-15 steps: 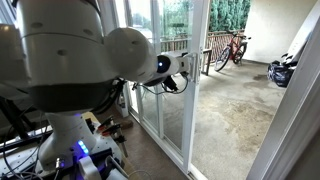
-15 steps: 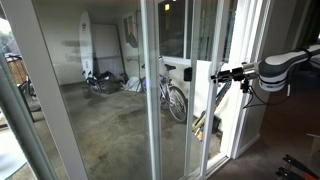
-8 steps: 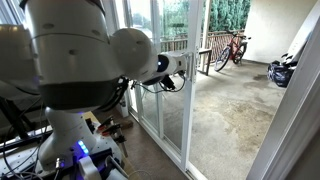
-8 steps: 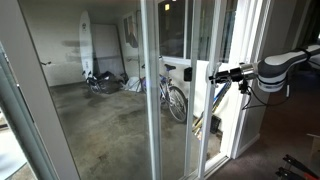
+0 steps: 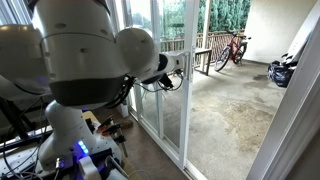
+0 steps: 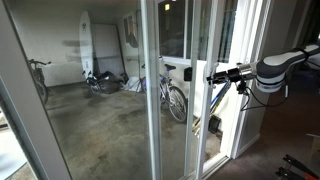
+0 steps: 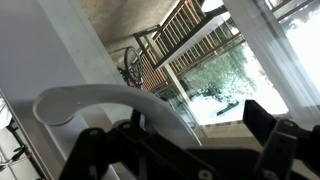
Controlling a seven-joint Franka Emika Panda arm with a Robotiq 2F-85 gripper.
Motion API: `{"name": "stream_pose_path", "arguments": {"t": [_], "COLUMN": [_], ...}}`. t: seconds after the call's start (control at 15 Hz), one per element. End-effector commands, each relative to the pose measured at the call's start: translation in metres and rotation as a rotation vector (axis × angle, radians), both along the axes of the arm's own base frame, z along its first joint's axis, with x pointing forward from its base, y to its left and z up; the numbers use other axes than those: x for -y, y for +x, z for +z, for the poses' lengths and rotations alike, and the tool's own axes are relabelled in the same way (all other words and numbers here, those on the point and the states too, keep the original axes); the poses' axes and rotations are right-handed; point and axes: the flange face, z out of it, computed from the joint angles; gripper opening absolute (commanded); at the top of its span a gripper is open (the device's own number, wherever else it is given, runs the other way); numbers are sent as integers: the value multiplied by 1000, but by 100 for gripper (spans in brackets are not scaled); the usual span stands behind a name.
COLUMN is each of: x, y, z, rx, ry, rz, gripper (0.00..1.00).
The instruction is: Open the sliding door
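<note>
In an exterior view, the big white arm (image 5: 90, 60) fills the near side. Its tool (image 5: 180, 68) is right up against the white upright of the door (image 5: 197, 100). Past the glass, a red bike (image 5: 235, 47) stands at the far edge of the grey floor (image 5: 235, 115).

In an exterior view, the arm (image 6: 285, 68) comes in from the side. The tool (image 6: 213, 76) touches the door (image 6: 208, 130) about halfway up the upright. A bike (image 6: 172, 97) shows through the glass.

In the wrist view, the white loop handle (image 7: 110, 98) sticks out from the door (image 7: 55, 45). It sits just above the tool (image 7: 190, 150). The dark fingers (image 7: 285, 148) are wide apart, with nothing clamped.
</note>
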Motion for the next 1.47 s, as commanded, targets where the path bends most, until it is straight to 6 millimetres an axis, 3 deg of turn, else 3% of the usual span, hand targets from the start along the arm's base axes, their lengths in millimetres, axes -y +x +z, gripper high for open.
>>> {"name": "stream_pose_path", "arguments": {"t": [0.0,0.07,0.13,0.73,0.87,0.93,1.0,1.07,1.2,1.27,1.4], "x": [-49,-62,-4,-1,54,59,14,52,56,48,76], "y": [-27,-31,1,3,3,-3,-20,-21,-32,-40,-56], "z": [-12,-16,0,-1,29,47,34,62,79,83,108], "rx": [-64,-73,0,-1,30,38,31,13,15,20,23], "ry": [29,36,0,0,-11,-13,-2,23,30,37,35], "rz": [101,131,10,5,-126,-150,-169,-162,-194,-213,-277], "gripper": [100,100,100,100,100,100,100,100,100,100,100]}}
